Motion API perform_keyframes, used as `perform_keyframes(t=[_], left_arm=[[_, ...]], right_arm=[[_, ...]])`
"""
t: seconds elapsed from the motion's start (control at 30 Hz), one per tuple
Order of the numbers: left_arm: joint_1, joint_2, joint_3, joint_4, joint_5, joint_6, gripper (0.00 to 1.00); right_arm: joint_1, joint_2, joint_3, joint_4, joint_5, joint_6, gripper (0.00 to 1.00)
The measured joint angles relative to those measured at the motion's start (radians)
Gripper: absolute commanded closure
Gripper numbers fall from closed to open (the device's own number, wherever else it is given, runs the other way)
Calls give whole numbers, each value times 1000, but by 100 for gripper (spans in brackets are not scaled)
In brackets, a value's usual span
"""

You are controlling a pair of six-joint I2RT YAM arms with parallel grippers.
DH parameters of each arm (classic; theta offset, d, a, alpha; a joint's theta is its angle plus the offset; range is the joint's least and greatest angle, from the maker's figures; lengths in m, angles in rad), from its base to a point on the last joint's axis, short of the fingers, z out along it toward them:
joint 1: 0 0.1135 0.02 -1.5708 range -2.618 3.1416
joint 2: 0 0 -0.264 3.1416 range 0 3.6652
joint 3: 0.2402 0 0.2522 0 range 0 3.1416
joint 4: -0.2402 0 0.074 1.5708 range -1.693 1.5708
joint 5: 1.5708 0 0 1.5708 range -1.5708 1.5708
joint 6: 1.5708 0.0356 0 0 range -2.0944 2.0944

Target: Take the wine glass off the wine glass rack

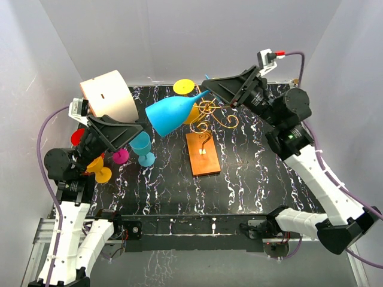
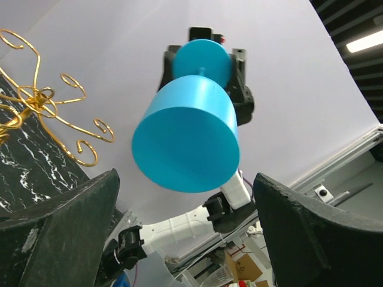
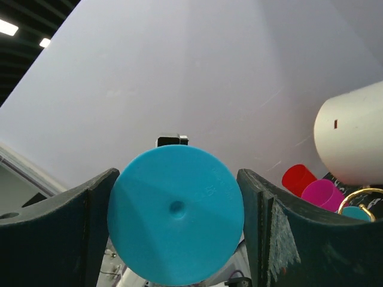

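Observation:
A blue wine glass [image 1: 173, 113] hangs on its side above the table, bowl to the left and stem running right. My right gripper [image 1: 209, 88] is shut on its round foot [image 3: 175, 215], which fills the gap between the two fingers [image 3: 90, 233]. The wine glass rack [image 1: 210, 110], gold scrolled wire on an orange-brown wooden base [image 1: 202, 153], stands just right of the bowl. My left gripper [image 1: 134, 133] is open below and left of the bowl. In the left wrist view the bowl [image 2: 185, 140] lies beyond the spread gripper [image 2: 185, 239], touching neither finger.
A yellow glass [image 1: 184, 86] hangs on the rack behind the blue one. A teal glass [image 1: 143, 149] stands on the table, with magenta [image 1: 121, 156], yellow [image 1: 100, 170] and red [image 1: 78, 136] glasses by the left arm. A large pale cylinder [image 1: 111, 95] sits at back left.

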Motion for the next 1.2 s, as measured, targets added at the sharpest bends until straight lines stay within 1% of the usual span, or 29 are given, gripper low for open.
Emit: perform_keyframes(t=[0.13, 0.2, 0.27, 0.4, 0.53, 0.6, 0.67, 0.83, 0.87, 0.93, 1.0, 1.1, 1.13, 1.2], left_arm=[[0, -27, -24, 39, -1, -32, 22], [0, -29, -32, 48, -1, -45, 25], [0, -28, -43, 53, -2, -54, 28], [0, -23, -51, 60, -4, -68, 39], [0, -28, -52, 73, -4, -71, 49], [0, -32, -52, 66, -4, -67, 56], [0, -40, -51, 47, -6, -56, 66], [0, -74, -33, -41, -21, 0, 100], [0, -81, -25, -61, -26, 14, 100], [0, -92, -7, -105, -36, 45, 100], [0, -100, 5, -152, -49, 73, 100], [0, -106, 22, -226, -66, 114, 100], [0, -106, 32, -259, -71, 130, 100], [0, -105, 58, -329, -81, 166, 100]], right_arm=[[26, 28, -39, 70, -23, 92, 56], [52, 31, -47, 118, -29, 128, 56], [73, 31, -48, 153, -29, 144, 56], [129, 34, -48, 208, -24, 155, 56], [160, 59, -48, 237, 1, 151, 56], [176, 74, -48, 238, 10, 150, 56], [188, 83, -50, 237, 22, 146, 56], [209, 89, -50, 230, 55, 112, 54], [212, 90, -51, 228, 59, 104, 53], [218, 89, -60, 232, 68, 99, 47], [221, 89, -69, 234, 76, 98, 33], [223, 85, -87, 236, 84, 86, 8], [223, 82, -96, 237, 87, 77, 2], [227, 71, -116, 222, 92, 47, 2]])
